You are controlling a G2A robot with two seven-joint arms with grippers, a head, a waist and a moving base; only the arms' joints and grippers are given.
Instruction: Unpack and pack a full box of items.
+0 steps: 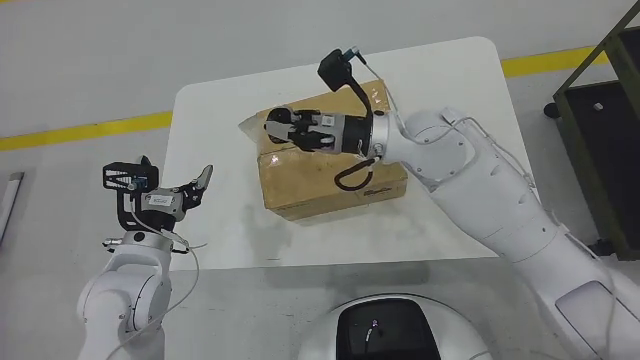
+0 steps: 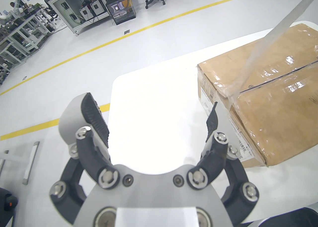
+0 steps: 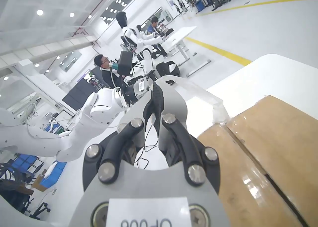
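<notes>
A brown cardboard box (image 1: 315,188), sealed with clear tape, lies in the middle of the white table (image 1: 450,90). My right gripper (image 1: 272,125) sits over the box's left end, shut on a strip of clear tape (image 1: 249,123) peeled up from the top seam. In the right wrist view the tape (image 3: 201,92) arcs from the shut gripper (image 3: 156,100) down to the box (image 3: 263,138) edge. The left wrist view shows the same tape (image 2: 273,36) rising steeply off the box (image 2: 275,108). My left gripper (image 1: 178,178) (image 2: 151,103) stands open and holds nothing, at the table's left edge, apart from the box.
The table (image 2: 154,71) is bare between my left gripper and the box. A dark metal cart (image 1: 600,130) stands on the floor to the right of the table. A yellow line (image 1: 80,132) crosses the floor behind the table.
</notes>
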